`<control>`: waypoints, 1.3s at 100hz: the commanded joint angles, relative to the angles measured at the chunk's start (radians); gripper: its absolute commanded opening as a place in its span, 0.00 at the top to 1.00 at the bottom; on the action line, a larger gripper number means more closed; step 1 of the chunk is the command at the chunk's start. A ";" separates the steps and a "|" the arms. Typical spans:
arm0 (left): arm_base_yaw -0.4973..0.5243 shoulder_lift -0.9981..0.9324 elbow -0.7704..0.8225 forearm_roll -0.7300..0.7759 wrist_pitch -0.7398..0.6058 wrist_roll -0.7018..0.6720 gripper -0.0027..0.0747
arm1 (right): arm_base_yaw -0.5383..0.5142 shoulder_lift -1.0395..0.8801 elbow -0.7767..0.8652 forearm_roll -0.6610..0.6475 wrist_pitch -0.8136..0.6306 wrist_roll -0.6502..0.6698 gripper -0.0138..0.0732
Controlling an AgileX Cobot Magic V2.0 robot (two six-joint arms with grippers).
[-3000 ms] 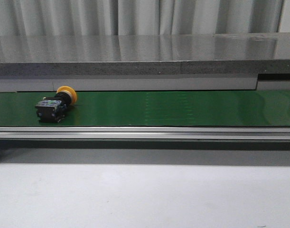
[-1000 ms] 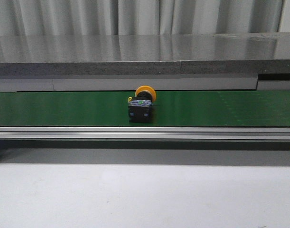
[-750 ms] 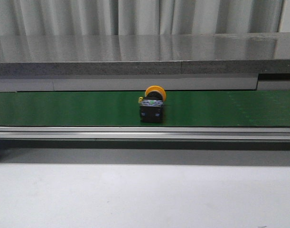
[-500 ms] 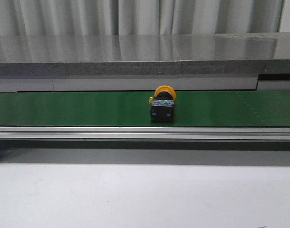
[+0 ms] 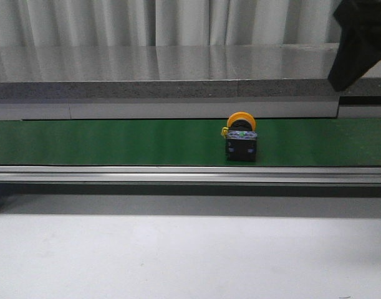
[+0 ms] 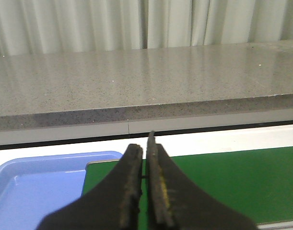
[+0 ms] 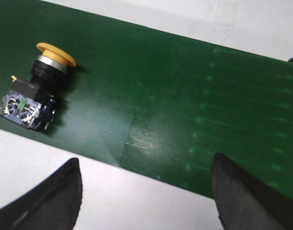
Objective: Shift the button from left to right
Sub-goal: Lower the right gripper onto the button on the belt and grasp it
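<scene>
Push-button (image 5: pixel 241 137) is lying on its side on the green conveyor belt (image 5: pixel 115 142), right of centre, ungrasped; the pickup looks to be just starting, calling for a descent over the black body. Right gripper (image 7: pixel 146 201) is hanging spread wide above the belt, while left gripper (image 6: pixel 146 191) is sitting pinched together, empty, near the blue tray (image 6: pixel 36 187).
</scene>
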 commanded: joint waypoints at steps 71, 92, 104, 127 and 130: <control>-0.010 0.003 -0.027 -0.008 -0.080 -0.003 0.96 | 0.086 0.221 -0.153 0.050 -0.073 -0.007 0.23; -0.010 0.003 -0.027 -0.008 -0.080 -0.003 0.96 | 0.086 0.272 -0.153 0.050 -0.071 -0.007 0.27; -0.010 0.003 -0.027 -0.008 -0.080 -0.003 0.96 | 0.086 0.291 -0.153 0.050 -0.066 -0.007 0.45; -0.010 0.003 -0.027 -0.008 -0.080 -0.003 0.96 | 0.085 0.297 -0.153 0.050 -0.049 -0.007 0.59; -0.010 0.003 -0.027 -0.008 -0.080 -0.003 0.96 | 0.085 0.298 -0.153 0.050 -0.047 -0.007 0.59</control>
